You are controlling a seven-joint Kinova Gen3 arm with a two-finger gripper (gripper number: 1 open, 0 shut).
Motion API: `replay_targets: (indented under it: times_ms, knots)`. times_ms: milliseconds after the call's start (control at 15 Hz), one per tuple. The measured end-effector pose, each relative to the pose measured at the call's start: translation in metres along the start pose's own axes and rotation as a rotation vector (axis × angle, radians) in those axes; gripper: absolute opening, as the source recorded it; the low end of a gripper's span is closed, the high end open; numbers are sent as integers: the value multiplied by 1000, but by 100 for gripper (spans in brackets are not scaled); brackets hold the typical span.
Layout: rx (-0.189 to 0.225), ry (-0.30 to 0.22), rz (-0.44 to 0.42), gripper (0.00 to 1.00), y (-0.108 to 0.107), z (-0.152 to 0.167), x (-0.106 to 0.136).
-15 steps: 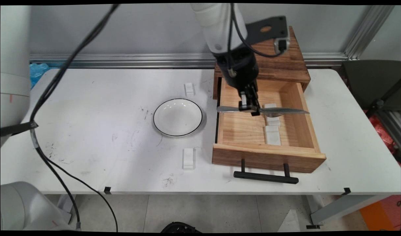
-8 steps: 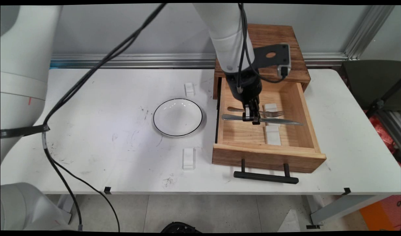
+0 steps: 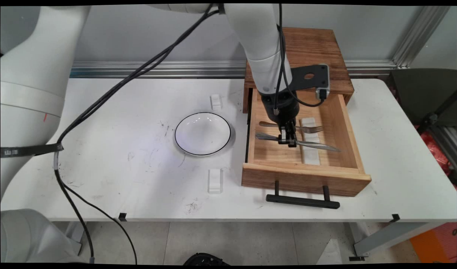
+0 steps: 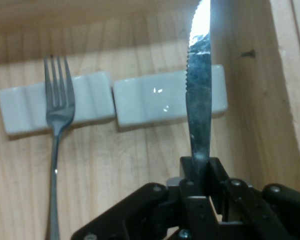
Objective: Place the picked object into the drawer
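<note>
Two white blocks [image 3: 215, 180] sit on the table [image 3: 101, 123], one near the front edge and the other [image 3: 215, 101] toward the wall, with a plate [image 3: 202, 133] between them, black-rimmed and white. Just right of the plate is a wooden box [image 3: 310, 52] with its drawer [image 3: 305, 178] pulled out toward the near side, its black handle [image 3: 302, 201] overhanging the table. My gripper [image 3: 287, 141] reaches down into the drawer, and my fingers [image 4: 196, 172] are clamped on a knife [image 3: 318, 145] about midway along it; its blade points to the right, slightly tilted, over the nearer of two white rests [image 4: 170, 101] on the drawer floor. Whether the blade touches that rest I cannot tell. A fork [image 3: 306, 129] lies just beyond the knife, roughly parallel, its tines on the farther rest [image 4: 20, 107]. From my hand view the knife's serrated edge faces the fork [image 4: 57, 125].
</note>
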Motion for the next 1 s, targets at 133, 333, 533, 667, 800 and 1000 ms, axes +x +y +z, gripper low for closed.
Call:
replay_targets:
  times_ms: [133, 333, 533, 667, 800, 1000]
  knots:
    - [-1, 0, -3, 0, -3, 6, -1]
    - [-3, 2, -8, 0, -7, 16, -2]
    - [-5, 2, -14, 0, -10, 24, -4]
    - [-7, 3, -22, 0, -12, 29, -6]
    - [-8, 6, -31, 0, -14, 33, -7]
    - [-14, 13, -59, 0, -15, 39, -10]
